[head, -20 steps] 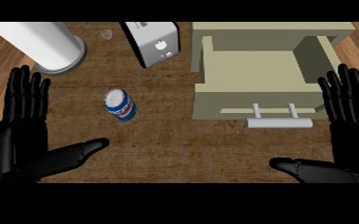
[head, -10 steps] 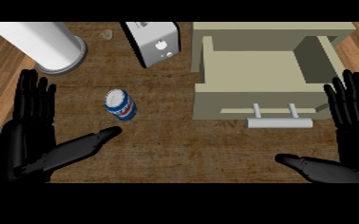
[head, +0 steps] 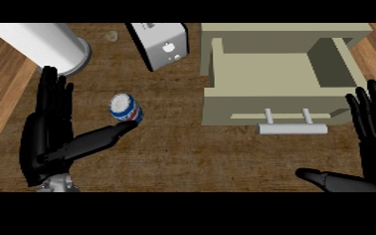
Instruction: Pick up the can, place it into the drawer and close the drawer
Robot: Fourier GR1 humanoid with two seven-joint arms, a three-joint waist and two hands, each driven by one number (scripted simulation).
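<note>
A blue and white can with a red mark stands on the wooden counter, left of centre. My left hand is open beside it, fingers straight up on the can's left and the thumb stretched out until its tip covers the can's lower edge in the view. The beige drawer stands pulled open at the upper right, with nothing inside and its pale bar handle facing me. At the right edge of the head view my right hand is open, its thumb low by the bottom.
A white cylinder stands at the upper left. A white toaster-like box stands between it and the drawer. The counter's left edge runs close behind my left hand.
My left hand has moved right and up toward the can, its thumb now reaching toward the can. The right hand has drifted further to the right edge. Can and drawer have not moved.
</note>
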